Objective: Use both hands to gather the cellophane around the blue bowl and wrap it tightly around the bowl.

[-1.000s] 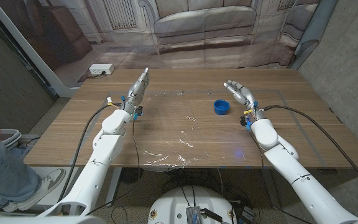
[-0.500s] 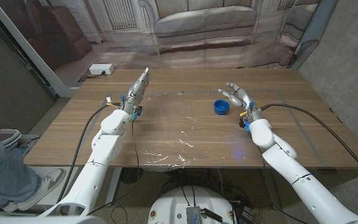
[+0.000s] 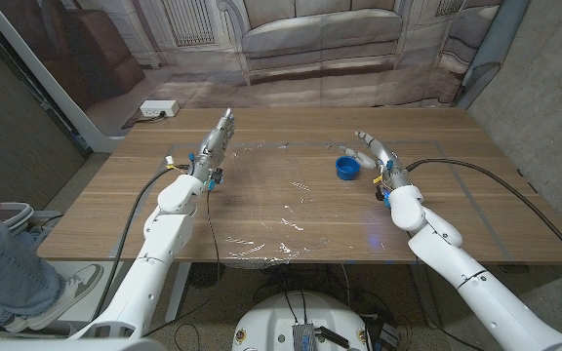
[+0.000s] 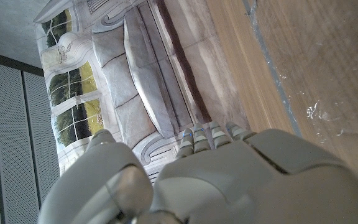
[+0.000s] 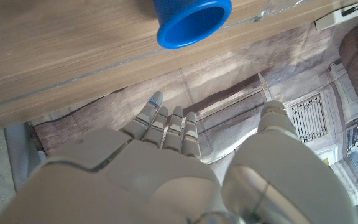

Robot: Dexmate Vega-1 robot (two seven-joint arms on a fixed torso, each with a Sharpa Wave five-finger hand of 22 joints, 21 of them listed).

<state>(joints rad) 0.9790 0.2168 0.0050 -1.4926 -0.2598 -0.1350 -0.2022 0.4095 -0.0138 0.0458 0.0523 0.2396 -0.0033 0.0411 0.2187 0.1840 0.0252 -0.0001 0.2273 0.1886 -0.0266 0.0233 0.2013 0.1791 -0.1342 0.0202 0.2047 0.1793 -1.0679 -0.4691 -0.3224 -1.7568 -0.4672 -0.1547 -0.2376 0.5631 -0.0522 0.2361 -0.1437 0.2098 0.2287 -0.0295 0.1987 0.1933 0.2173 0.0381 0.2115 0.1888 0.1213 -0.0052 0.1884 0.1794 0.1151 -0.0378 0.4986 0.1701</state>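
Left robot hand (image 3: 217,138), fingers straight, holding nothing, upper left of centre at the cellophane's (image 3: 281,200) edge. Blue bowl (image 3: 347,167) right of centre on the table (image 3: 115,195). Right robot hand (image 3: 375,149), fingers spread, empty, just beside the bowl.

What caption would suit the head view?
Both hands, left and right, open above a cellophane sheet, blue bowl beside the right.

A printed backdrop (image 3: 291,39) hangs behind the wooden tabletop (image 3: 115,210), picturing a pale sofa (image 3: 322,34), panelled walls and a radiator grille (image 3: 189,19). In the left wrist view its print also shows windows (image 4: 73,93) onto greenery. A white power strip (image 3: 159,109) lies on the table's far left corner. A concrete wall (image 3: 554,88) stands at the right.
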